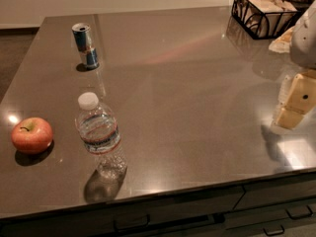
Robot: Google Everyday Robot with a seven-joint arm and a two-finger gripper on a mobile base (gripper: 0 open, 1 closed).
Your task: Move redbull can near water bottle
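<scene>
The redbull can [85, 46] stands upright at the far left of the brown countertop [187, 93]. It is blue and silver with a silver top. The water bottle [100, 135] stands upright near the front left edge; it is clear, with a white cap and a label band. The can is well behind the bottle, apart from it. My gripper [295, 102] is at the right edge of the view, well above the counter, far from both can and bottle and holding nothing that I can see.
A red apple [32, 135] lies left of the bottle near the front left edge. A black wire basket [264, 11] with light packets stands at the back right corner. Drawers with handles [131, 223] run below the counter's front edge.
</scene>
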